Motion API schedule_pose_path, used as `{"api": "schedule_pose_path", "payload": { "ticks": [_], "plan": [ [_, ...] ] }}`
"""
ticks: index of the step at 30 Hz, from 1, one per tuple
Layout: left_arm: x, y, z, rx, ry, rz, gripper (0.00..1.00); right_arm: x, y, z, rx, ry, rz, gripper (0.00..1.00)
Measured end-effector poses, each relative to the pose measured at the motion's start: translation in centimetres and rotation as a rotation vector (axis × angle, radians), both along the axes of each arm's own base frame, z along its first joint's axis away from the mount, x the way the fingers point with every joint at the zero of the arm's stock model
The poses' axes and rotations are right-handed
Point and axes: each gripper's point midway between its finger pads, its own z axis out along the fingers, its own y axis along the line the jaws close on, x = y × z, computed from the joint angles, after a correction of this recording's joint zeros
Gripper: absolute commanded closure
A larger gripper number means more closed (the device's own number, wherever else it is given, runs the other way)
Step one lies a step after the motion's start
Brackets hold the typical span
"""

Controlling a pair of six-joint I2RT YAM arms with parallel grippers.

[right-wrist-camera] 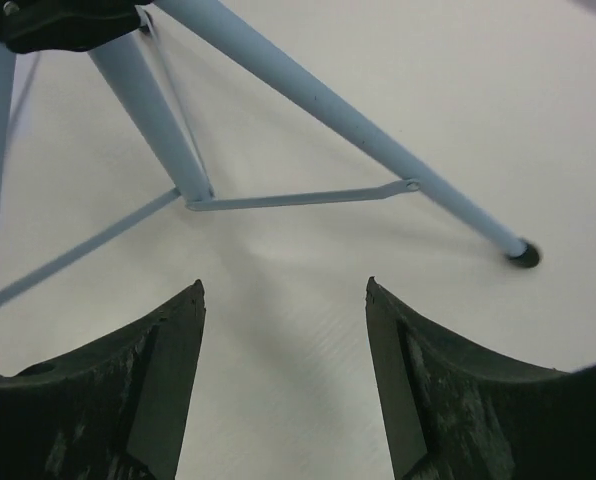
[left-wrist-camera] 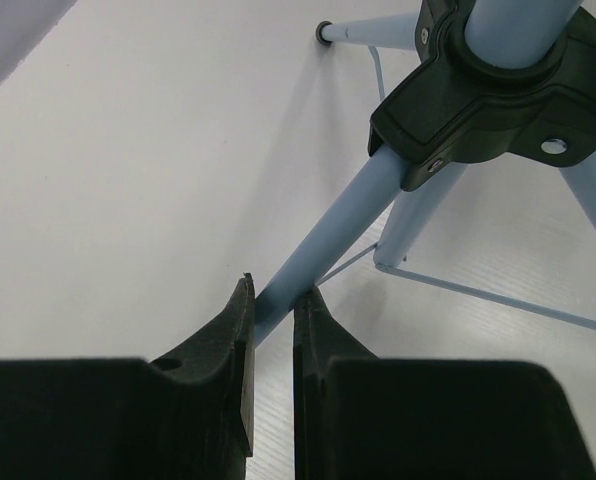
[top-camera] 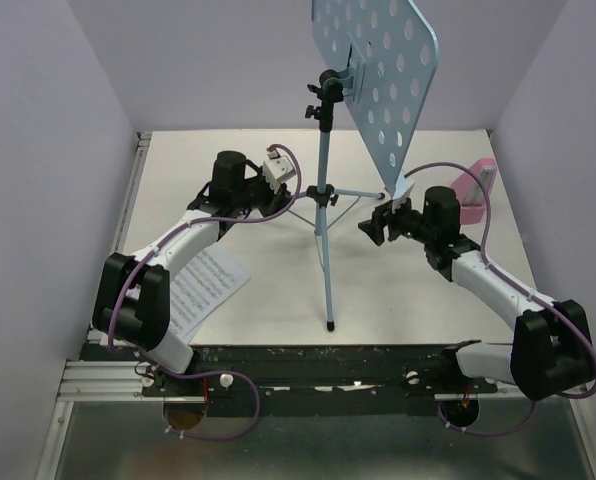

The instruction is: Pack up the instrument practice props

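Note:
The light-blue music stand (top-camera: 323, 215) stands upright mid-table, its hole-punched desk (top-camera: 378, 70) tilted at the top. My left gripper (left-wrist-camera: 275, 290) is shut on one tripod leg (left-wrist-camera: 328, 235), just below the black hub (left-wrist-camera: 498, 100); from above it sits left of the pole (top-camera: 273, 203). My right gripper (right-wrist-camera: 283, 290) is open with nothing between its fingers. It hangs low in front of another leg (right-wrist-camera: 358, 125) and its thin brace (right-wrist-camera: 298, 197), right of the pole (top-camera: 375, 225). White sheet-music pages (top-camera: 206, 285) lie partly under my left arm. The pink metronome (top-camera: 475, 190) stands behind my right arm.
Pale lavender walls enclose the white table (top-camera: 398, 290) on the left, back and right. The stand's front leg ends in a black foot (top-camera: 331, 325) near the table's front edge. Another foot (right-wrist-camera: 523, 255) rests on the table behind my right gripper.

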Motion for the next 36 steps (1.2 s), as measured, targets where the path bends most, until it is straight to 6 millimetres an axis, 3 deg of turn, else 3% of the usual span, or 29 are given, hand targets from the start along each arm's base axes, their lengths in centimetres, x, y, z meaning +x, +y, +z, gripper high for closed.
{"api": "schedule_pose_path", "payload": {
  "ticks": [2,5,10,15,26,36],
  "plan": [
    [0.0,0.0,0.0,-0.002,0.001,-0.002,1.0,-0.2,-0.2,-0.7,0.109,0.143,-0.066,0.28],
    [0.0,0.0,0.0,-0.001,0.001,-0.002,1.0,-1.0,1.3,-0.7,0.236,0.298,-0.053,0.3],
    [0.0,0.0,0.0,0.006,-0.007,-0.007,1.0,-1.5,4.9,3.1,0.381,0.418,0.136,0.36],
    [-0.1,0.1,-0.2,0.017,-0.014,-0.014,1.0,-1.3,6.4,6.0,0.476,0.474,0.231,0.39],
    [-0.4,0.1,-0.3,0.041,-0.029,-0.031,1.0,0.4,7.4,5.5,0.543,0.605,0.228,0.5],
    [-0.4,0.1,-0.3,0.043,-0.032,-0.034,1.0,-0.2,7.6,5.8,0.523,0.584,0.298,0.74]
  ]
}}
